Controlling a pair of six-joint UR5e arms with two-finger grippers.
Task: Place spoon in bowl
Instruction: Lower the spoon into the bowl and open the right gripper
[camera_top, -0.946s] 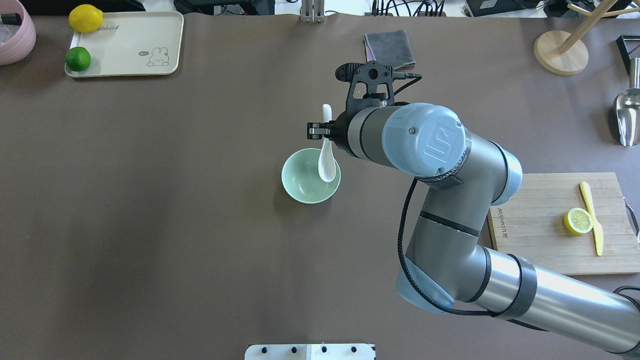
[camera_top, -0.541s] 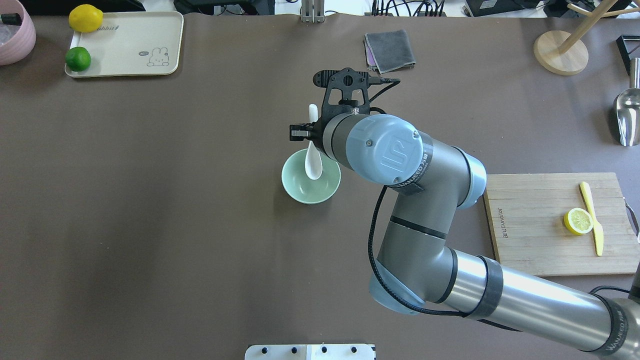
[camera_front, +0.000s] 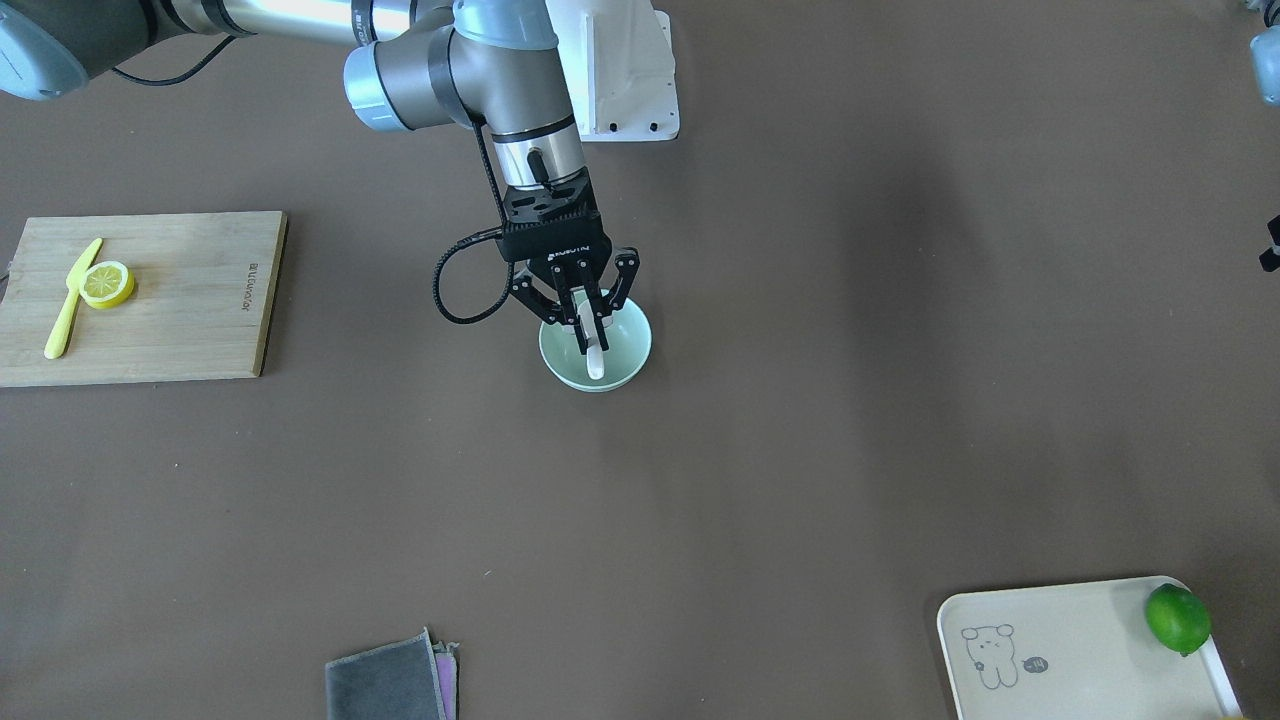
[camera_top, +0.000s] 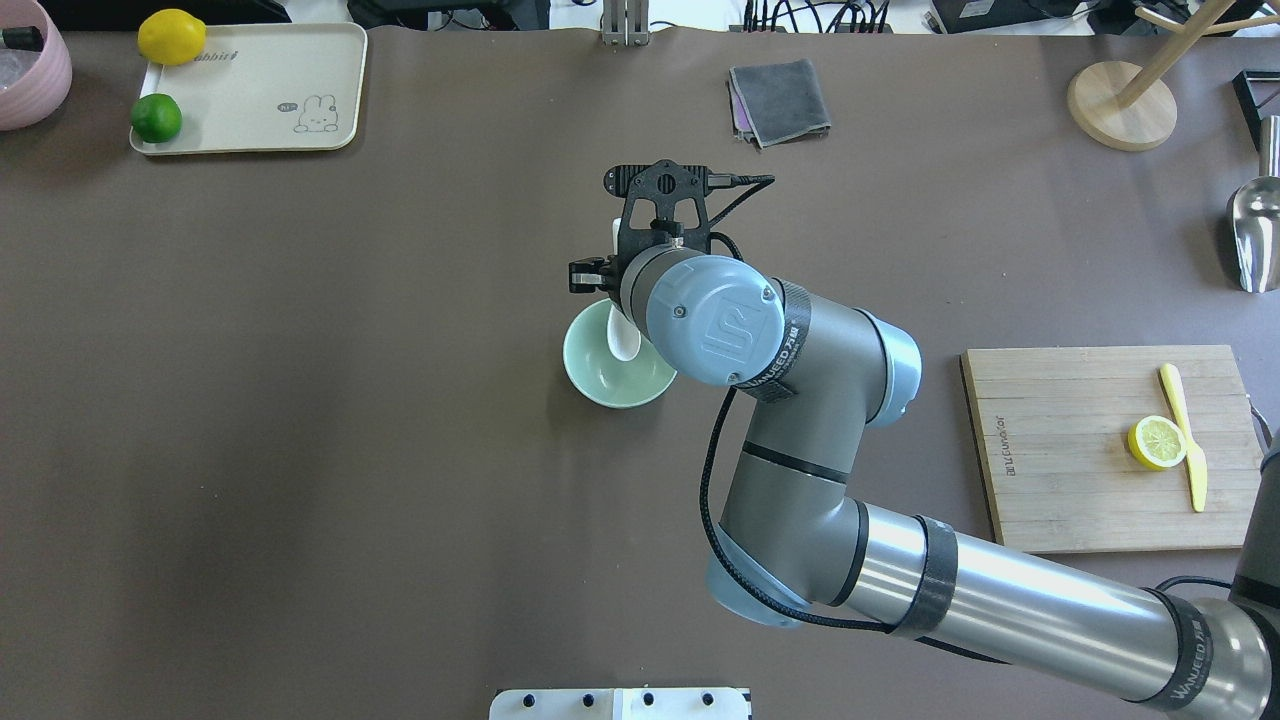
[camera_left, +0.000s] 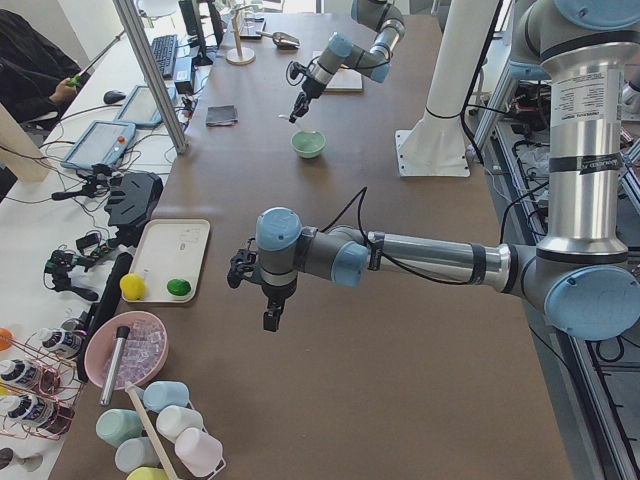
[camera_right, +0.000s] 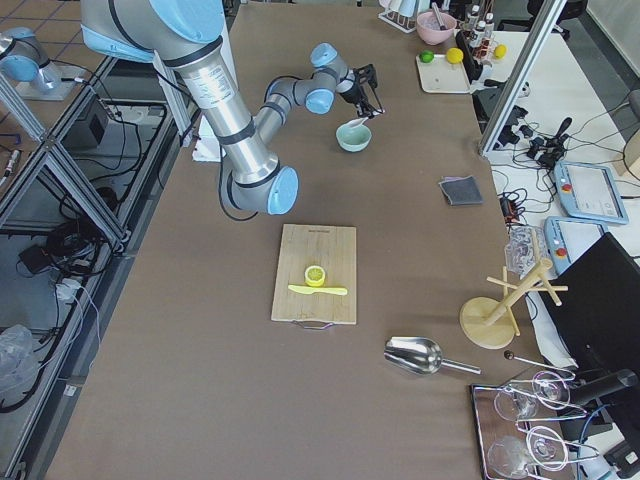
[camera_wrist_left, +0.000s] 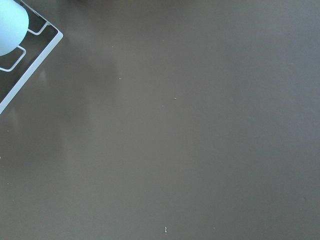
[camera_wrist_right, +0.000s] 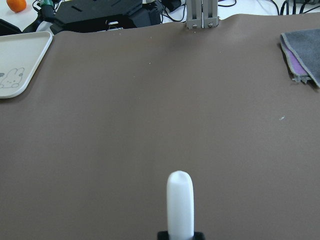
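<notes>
The pale mint-green bowl stands mid-table and also shows in the front view. My right gripper is shut on the white spoon by its handle. It holds the spoon tilted, with the scoop down inside the bowl's far half. The handle tip sticks out past the fingers in the right wrist view. My left gripper shows only in the exterior left view, hovering over bare table near the tray. I cannot tell whether it is open or shut.
A cream tray with a lime and a lemon sits far left. A grey cloth lies beyond the bowl. A wooden board with a lemon half and a yellow knife is at right. A metal scoop lies far right.
My right arm has carried the spoon leftward in the overhead view. The scoop has moved from the bowl's right side toward its middle and sits lower in it.
</notes>
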